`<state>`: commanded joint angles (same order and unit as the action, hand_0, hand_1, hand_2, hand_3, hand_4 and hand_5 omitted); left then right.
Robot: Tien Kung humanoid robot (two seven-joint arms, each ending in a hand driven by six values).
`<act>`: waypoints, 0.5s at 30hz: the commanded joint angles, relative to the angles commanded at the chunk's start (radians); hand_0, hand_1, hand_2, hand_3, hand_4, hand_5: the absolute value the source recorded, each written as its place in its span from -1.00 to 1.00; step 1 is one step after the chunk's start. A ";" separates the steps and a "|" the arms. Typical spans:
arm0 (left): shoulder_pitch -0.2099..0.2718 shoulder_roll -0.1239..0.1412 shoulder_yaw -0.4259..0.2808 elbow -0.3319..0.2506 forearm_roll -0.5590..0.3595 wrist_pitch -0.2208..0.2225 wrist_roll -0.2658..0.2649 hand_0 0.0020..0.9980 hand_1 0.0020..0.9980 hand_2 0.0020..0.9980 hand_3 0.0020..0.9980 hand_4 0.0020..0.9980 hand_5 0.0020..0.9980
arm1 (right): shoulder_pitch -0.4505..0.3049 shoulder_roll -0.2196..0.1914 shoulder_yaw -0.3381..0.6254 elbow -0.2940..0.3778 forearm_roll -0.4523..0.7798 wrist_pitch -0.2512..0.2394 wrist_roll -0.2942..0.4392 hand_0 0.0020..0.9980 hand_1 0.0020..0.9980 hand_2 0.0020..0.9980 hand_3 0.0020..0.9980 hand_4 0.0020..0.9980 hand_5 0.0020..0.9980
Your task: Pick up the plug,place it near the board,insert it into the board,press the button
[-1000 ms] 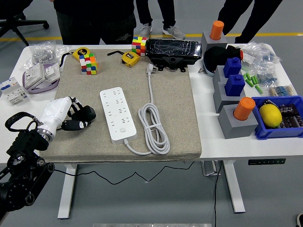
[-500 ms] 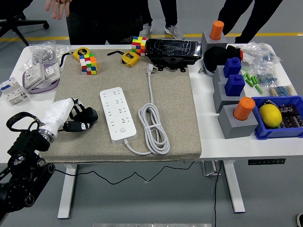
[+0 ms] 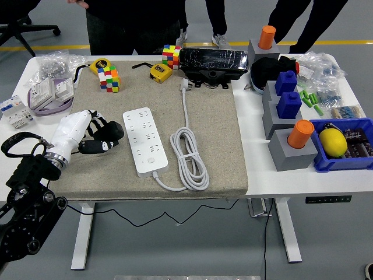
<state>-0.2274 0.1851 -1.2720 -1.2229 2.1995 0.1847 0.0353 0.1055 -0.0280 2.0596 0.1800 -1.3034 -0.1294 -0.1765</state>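
Observation:
The white power strip (image 3: 144, 140) lies lengthwise on the grey mat (image 3: 215, 134), its round button at the near end. Its white cable coils to the right (image 3: 189, 157) and runs up to the white plug (image 3: 185, 86), which lies at the mat's far edge by a black device. My left hand (image 3: 100, 135), white-backed with black fingers, hovers just left of the strip; the fingers are loosely curled and hold nothing. The plug is far from the hand. My right arm is out of view.
Rubik's cubes (image 3: 108, 79) and yellow tape measures (image 3: 159, 72) sit at the mat's far edge. White switch boxes (image 3: 44, 93) lie far left. Grey blocks with blue and orange pieces (image 3: 291, 116) and a blue bin with a lemon (image 3: 341, 143) stand right. People stand behind the table.
My left hand has crept up and to the right, closer to the power strip. The person at the top left has shifted. Strip, cable and plug have not moved.

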 joint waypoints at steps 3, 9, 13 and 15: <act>0.007 0.003 -0.005 -0.051 -0.001 -0.001 0.006 -0.52 -0.33 -0.26 0.01 0.47 -1.00 | 0.001 0.000 0.001 0.000 0.000 -0.001 0.000 0.57 0.46 0.46 0.53 1.00 1.00; 0.008 0.004 0.002 -0.137 0.007 0.000 0.015 -0.52 -0.33 -0.25 0.03 0.49 -1.00 | 0.000 0.000 0.002 0.000 0.000 -0.002 0.001 0.57 0.46 0.46 0.53 1.00 1.00; 0.003 0.008 0.018 -0.176 0.014 -0.001 0.020 -0.52 -0.35 -0.27 0.03 0.50 -1.00 | 0.000 0.000 0.000 0.000 0.000 -0.003 0.002 0.56 0.46 0.46 0.53 1.00 1.00; -0.002 0.013 0.034 -0.192 0.016 -0.006 0.022 -0.52 -0.35 -0.27 0.03 0.50 -1.00 | 0.001 0.000 -0.002 0.000 0.002 -0.003 0.003 0.56 0.46 0.46 0.53 1.00 1.00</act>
<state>-0.2294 0.1984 -1.2379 -1.4150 2.2158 0.1786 0.0574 0.1065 -0.0281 2.0574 0.1800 -1.3016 -0.1328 -0.1739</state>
